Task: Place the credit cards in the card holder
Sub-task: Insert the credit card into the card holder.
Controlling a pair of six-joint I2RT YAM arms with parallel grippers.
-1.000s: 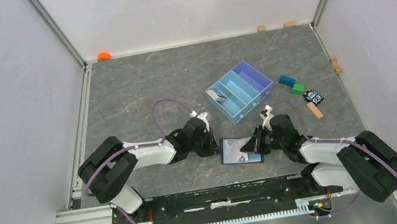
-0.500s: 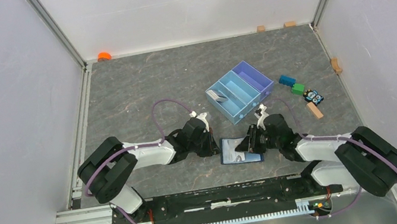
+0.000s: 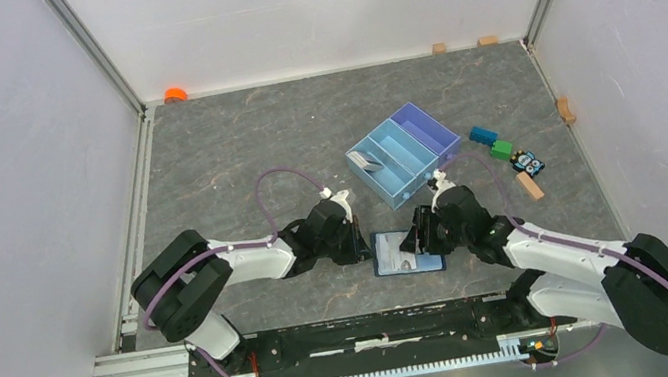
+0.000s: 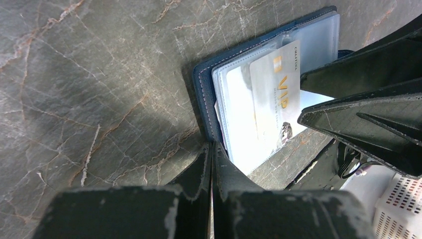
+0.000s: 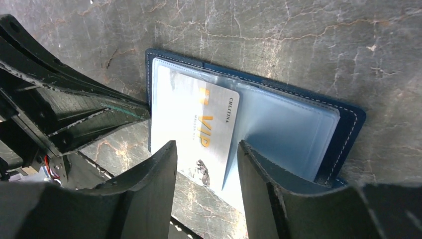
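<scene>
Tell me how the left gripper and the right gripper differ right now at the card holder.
The left gripper has its jaws shut, while the right gripper has its jaws apart. The left gripper's tip meets the edge of the card holder; the right gripper hangs over the credit card lying in it. Both sit low at the open card holder, facing each other.

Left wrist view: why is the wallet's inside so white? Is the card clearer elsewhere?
Left wrist: glare off the card holder pockets bleaches them. Right wrist: softer light, the card print reads clearly. Top external: even light, print too small.
</scene>
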